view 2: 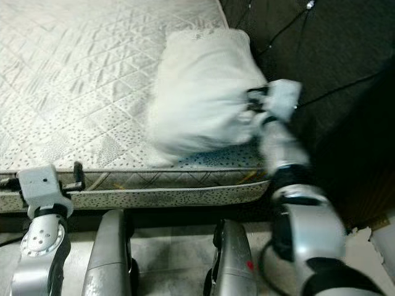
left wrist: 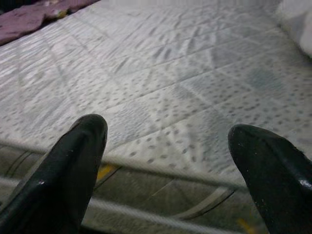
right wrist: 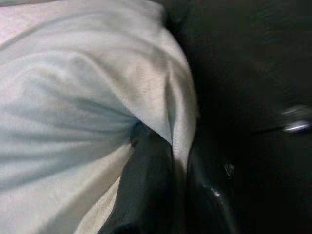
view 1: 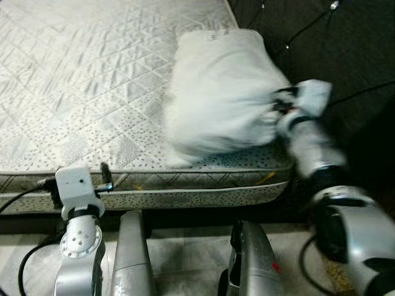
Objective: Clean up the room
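A white pillow [view 1: 219, 92] lies on the right part of a bare quilted mattress [view 1: 80, 80], blurred by motion. My right gripper [view 1: 279, 106] is shut on the pillow's right edge; in the right wrist view a fold of the white pillow [right wrist: 73, 97] is pinched between the black fingers [right wrist: 146, 185]. My left gripper [left wrist: 168, 161] is open and low by the mattress's front edge, with nothing between its fingers [left wrist: 73, 165]. The left arm [view 1: 77, 203] shows at the lower left.
A dark tufted panel with black creases [view 1: 315, 21] runs along the mattress's right side. A purple cloth [left wrist: 34, 17] lies at the far side of the mattress. My legs [view 1: 133, 259] stand on a pale tiled floor before the bed.
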### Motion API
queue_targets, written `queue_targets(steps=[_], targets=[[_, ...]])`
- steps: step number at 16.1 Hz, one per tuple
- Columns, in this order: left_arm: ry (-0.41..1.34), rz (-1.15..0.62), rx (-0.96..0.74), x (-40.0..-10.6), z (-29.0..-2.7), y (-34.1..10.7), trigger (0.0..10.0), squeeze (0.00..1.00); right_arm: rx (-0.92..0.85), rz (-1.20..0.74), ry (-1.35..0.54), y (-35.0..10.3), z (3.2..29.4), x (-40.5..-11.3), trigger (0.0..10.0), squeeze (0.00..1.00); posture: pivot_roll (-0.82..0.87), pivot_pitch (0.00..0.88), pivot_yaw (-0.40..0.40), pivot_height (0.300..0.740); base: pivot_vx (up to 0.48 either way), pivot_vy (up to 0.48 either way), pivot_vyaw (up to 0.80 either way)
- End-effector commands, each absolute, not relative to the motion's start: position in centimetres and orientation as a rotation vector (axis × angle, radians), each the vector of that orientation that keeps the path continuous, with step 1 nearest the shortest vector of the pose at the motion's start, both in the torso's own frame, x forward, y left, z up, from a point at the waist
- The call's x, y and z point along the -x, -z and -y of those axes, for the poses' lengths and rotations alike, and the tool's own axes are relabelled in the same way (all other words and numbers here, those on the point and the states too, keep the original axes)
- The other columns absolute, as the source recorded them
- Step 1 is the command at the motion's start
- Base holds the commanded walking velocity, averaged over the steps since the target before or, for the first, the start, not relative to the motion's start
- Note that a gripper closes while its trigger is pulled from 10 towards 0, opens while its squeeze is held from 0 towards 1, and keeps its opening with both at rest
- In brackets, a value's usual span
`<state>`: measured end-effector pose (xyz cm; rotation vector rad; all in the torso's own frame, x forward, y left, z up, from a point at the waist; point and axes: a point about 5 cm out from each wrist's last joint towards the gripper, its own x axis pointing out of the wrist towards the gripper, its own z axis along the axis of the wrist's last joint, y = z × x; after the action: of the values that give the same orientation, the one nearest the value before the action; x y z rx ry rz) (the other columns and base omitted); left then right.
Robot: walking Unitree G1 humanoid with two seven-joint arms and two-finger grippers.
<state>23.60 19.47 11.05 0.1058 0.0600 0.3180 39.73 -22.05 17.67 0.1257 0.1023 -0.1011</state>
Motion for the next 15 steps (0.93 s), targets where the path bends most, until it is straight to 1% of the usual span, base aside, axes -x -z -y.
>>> queue_targets(steps=[1, 2, 4, 6, 7, 8, 9, 11, 13, 15], targets=[[-0.312, -0.062, -0.110, -23.8, -19.3, -10.9, 10.0, 0.00, -0.106, 0.028, 0.179, -20.7, 24.6, -39.7, 0.0, 0.00, -0.01, 0.049, -0.023, 0.533, 0.000, 0.000, 0.00], [-0.311, -0.062, -0.111, -23.8, -19.3, -10.9, 10.0, 0.00, -0.103, 0.027, 0.193, -20.7, 25.1, -39.6, 0.0, 0.00, -0.01, 0.049, -0.023, 0.533, 0.000, 0.000, 0.00], [-0.307, -0.061, -0.113, -23.7, -19.4, -10.8, 10.0, 0.00, -0.042, -0.002, 0.232, -19.5, 27.3, -38.4, 0.0, 0.00, -0.02, 0.055, -0.017, 0.533, 0.000, 0.000, 0.00], [-0.308, -0.063, -0.114, -23.6, -19.5, -10.8, 10.0, 0.00, -0.021, -0.026, 0.230, -18.3, 27.6, -37.7, 0.0, 0.00, -0.02, 0.060, -0.018, 0.533, 0.000, 0.000, 0.00], [-0.311, -0.065, -0.117, -23.6, -19.6, -10.7, 10.0, 0.00, -0.006, -0.050, 0.214, -16.8, 27.3, -36.7, 0.0, 0.00, -0.03, 0.061, -0.020, 0.533, 0.000, 0.000, 0.00], [-0.312, -0.065, -0.120, -23.5, -19.6, -10.7, 10.0, 0.00, -0.004, -0.087, 0.165, -14.4, 25.9, -35.0, 0.0, 0.00, -0.03, 0.065, -0.020, 0.533, 0.000, 0.000, 0.00], [-0.312, -0.065, -0.120, -23.5, -19.6, -10.7, 10.0, 0.00, -0.003, -0.092, 0.158, -14.2, 25.7, -34.8, 0.0, 0.00, -0.03, 0.065, -0.020, 0.533, 0.000, 0.000, 0.00], [-0.309, -0.068, -0.125, -23.5, -19.7, -10.7, 10.0, 0.00, -0.032, -0.121, 0.083, -12.6, 23.5, -33.6, 0.0, 0.00, -0.03, 0.068, -0.010, 0.533, 0.000, 0.000, 0.00], [-0.302, -0.067, -0.130, -23.7, -19.6, -10.7, 10.0, 0.00, -0.040, -0.123, 0.024, -12.7, 22.0, -33.7, 0.0, 0.00, -0.03, 0.067, 0.001, 0.533, 0.000, 0.000, 0.00], [-0.295, -0.067, -0.131, -23.9, -19.6, -10.7, 10.0, 0.00, -0.002, -0.082, -0.073, -14.2, 21.0, -35.2, 0.0, 0.00, -0.04, 0.063, 0.010, 0.533, 0.000, 0.000, 0.00]])
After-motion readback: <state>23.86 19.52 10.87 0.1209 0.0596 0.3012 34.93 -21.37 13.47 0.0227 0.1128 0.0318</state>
